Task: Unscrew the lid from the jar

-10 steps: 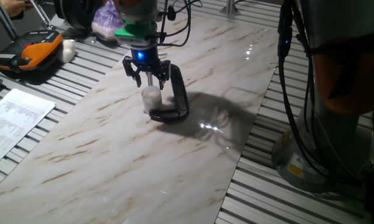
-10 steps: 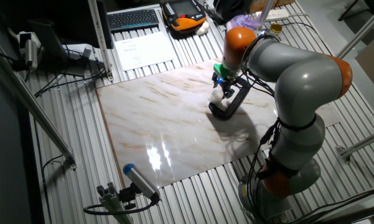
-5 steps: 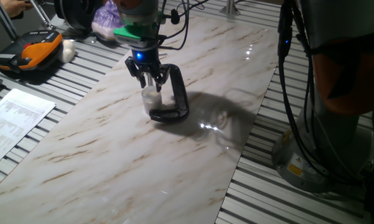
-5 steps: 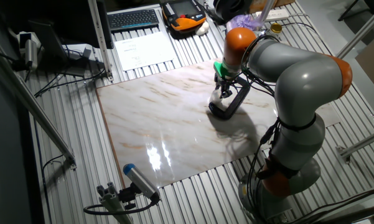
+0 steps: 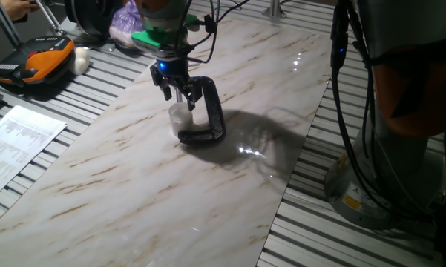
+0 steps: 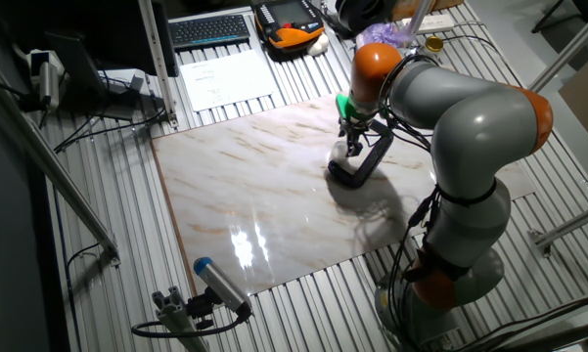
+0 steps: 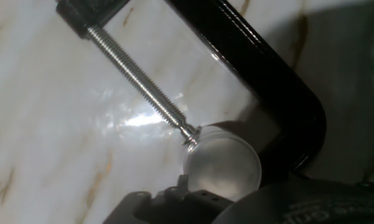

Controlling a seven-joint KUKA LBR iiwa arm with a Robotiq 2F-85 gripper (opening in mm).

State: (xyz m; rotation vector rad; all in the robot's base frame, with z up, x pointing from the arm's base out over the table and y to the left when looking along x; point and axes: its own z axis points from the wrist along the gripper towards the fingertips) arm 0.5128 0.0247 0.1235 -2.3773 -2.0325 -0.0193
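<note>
On shiny marble table [image 5: 133, 185], my gripper [image 5: 179, 95] is open; the tiny slippery lid [image 7: 223, 165] needs rim pinching.

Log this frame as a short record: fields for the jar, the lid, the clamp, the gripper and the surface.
jar: small clear jar standing on the table, inside the clamp's frame
lid: whitish round cap on top of the jar
clamp: black C-clamp; its metal screw tip touches the jar's side
gripper: gripper right above the jar, fingers pointing down; open
surface: marble-patterned table
</note>
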